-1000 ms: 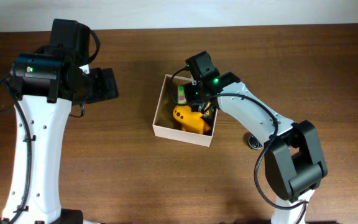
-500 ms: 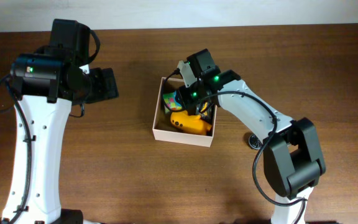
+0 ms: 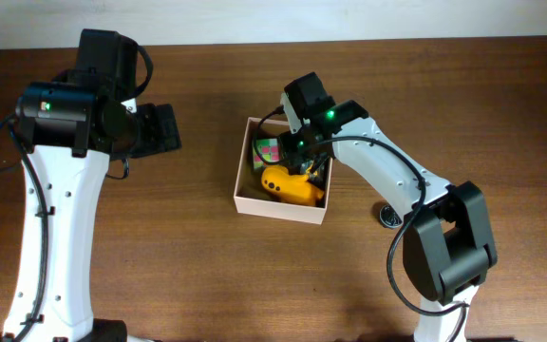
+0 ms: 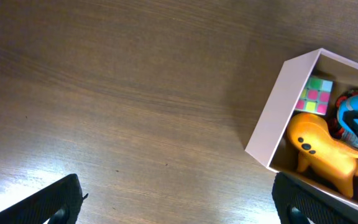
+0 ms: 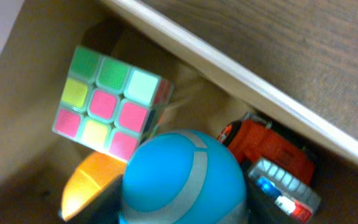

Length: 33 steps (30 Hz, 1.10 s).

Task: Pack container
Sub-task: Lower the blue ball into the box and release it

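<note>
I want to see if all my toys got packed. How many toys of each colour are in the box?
Many-coloured puzzle cube: 1
Yellow animal toy: 1
Blue round toy: 1
Red-orange toy car: 1
Silver toy car: 1
Total: 5 toys in the container

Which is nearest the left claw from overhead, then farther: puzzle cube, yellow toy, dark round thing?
From the left claw:
1. Puzzle cube, in the container, far-left corner.
2. Yellow toy, container's near side.
3. Dark round thing, on the table beyond the container.
</note>
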Each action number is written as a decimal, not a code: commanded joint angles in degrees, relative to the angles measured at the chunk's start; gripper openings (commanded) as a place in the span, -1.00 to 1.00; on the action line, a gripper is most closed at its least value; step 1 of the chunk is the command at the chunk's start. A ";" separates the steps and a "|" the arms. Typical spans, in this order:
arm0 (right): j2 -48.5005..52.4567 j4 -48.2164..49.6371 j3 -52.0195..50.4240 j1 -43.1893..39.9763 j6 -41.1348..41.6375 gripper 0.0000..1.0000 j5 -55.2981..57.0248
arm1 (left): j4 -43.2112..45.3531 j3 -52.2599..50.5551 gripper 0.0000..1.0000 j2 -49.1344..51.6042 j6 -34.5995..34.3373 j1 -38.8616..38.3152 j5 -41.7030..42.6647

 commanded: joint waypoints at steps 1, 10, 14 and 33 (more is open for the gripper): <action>-0.87 0.24 1.16 0.24 0.20 0.40 2.67 | -0.02 0.42 0.98 -0.09 0.70 0.13 -0.61; -3.96 -2.54 5.64 0.24 0.00 0.83 2.69 | -0.04 0.42 0.98 -0.09 0.70 0.13 -0.61; -5.64 -4.79 8.04 0.24 0.07 0.47 2.69 | -0.02 0.42 0.99 -0.09 0.70 0.13 -0.61; -5.62 -8.37 5.60 -0.39 2.64 -0.37 -1.22 | -0.02 0.42 0.99 -0.09 0.72 0.13 -0.61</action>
